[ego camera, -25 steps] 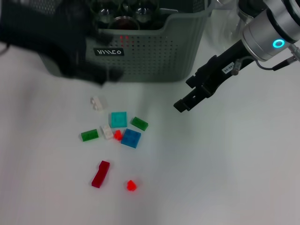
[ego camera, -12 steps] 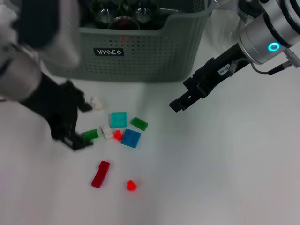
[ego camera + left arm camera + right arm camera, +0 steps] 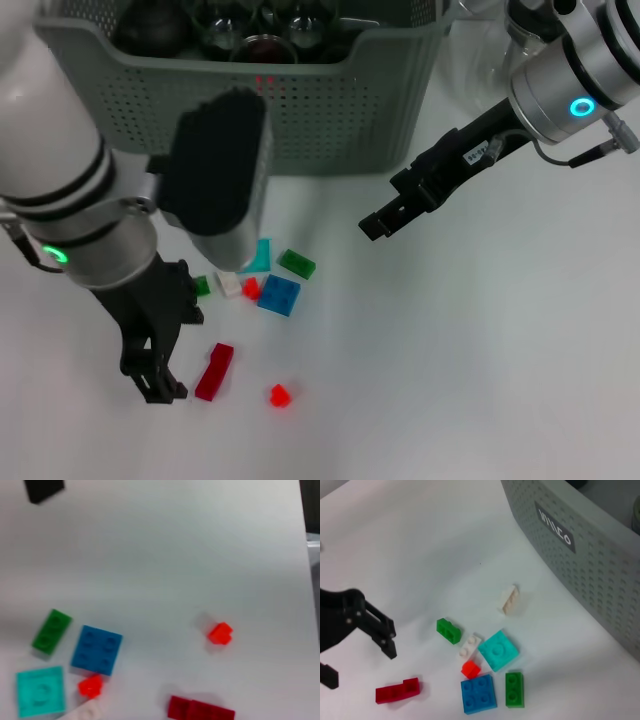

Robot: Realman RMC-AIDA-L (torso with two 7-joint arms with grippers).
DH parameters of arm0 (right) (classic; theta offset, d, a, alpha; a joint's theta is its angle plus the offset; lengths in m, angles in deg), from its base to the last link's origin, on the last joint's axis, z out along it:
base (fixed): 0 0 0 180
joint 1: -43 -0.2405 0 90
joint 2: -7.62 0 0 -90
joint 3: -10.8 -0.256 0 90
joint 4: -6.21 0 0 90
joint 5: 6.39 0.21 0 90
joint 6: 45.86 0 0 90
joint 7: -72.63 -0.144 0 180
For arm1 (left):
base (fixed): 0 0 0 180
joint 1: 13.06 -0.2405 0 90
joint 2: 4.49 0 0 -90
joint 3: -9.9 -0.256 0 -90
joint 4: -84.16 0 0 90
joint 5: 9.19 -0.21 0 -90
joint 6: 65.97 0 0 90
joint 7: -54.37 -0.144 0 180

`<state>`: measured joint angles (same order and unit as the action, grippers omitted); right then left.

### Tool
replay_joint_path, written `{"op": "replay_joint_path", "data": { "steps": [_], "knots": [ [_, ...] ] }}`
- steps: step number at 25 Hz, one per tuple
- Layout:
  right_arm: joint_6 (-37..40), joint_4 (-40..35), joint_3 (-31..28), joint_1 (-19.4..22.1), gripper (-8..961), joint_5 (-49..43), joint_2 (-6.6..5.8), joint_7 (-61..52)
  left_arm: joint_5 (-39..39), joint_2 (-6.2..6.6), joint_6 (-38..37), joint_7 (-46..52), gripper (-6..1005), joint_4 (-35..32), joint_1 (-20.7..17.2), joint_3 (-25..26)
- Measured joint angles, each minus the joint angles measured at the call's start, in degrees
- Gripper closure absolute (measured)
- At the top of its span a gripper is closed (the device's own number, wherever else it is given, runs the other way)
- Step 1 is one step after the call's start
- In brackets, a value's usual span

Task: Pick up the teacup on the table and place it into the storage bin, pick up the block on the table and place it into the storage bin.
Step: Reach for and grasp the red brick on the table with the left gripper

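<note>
- Two arms are over the white table (image 3: 480, 380); the left gripper (image 3: 160, 365) hangs low at the near-left of the block cluster, its black fingers spread apart with nothing between them, its tip just beside the dark red block (image 3: 214, 371).
- In the right wrist view that same left gripper (image 3: 357, 645) shows as an open black claw, close to the dark red block (image 3: 397, 690) but not touching it.
- The right gripper (image 3: 385, 220) hovers above bare table in front of the bin's right corner, well apart from the blocks; whether its fingers are open or closed cannot be told.
- The storage bin (image 3: 330, 110) stands at the far edge of the table, with dark glassware inside it; its black label (image 3: 554, 526) shows in the right wrist view.
- No block is held; all lie on the table near the front of the bin.
- The blue square block (image 3: 279, 295) lies in the middle of the cluster, with the teal square block (image 3: 499, 650) just beyond it and a small red piece (image 3: 251, 288) at its left.
- A green block (image 3: 297, 263) lies to the right of the teal one; another green block (image 3: 449, 630) lies at the cluster's left side.
- A white block (image 3: 470, 645) sits between that green block and the teal square; a second white block (image 3: 510, 599) lies apart, nearer the bin.
- A small orange-red block (image 3: 280, 396) lies alone nearest the robot, right of the dark red block.
</note>
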<state>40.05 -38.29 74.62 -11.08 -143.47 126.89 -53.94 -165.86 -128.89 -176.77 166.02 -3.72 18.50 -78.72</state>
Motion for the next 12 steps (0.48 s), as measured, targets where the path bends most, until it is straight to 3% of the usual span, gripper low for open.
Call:
{"op": "replay_joint_path", "data": {
  "steps": [12],
  "knots": [
    [-0.5,0.6,0.0,0.1,5,-0.1,-0.05,-0.4,-0.1,-0.11,3.2,0.1,196,5.5,2.7,-3.8]
  ]
}}
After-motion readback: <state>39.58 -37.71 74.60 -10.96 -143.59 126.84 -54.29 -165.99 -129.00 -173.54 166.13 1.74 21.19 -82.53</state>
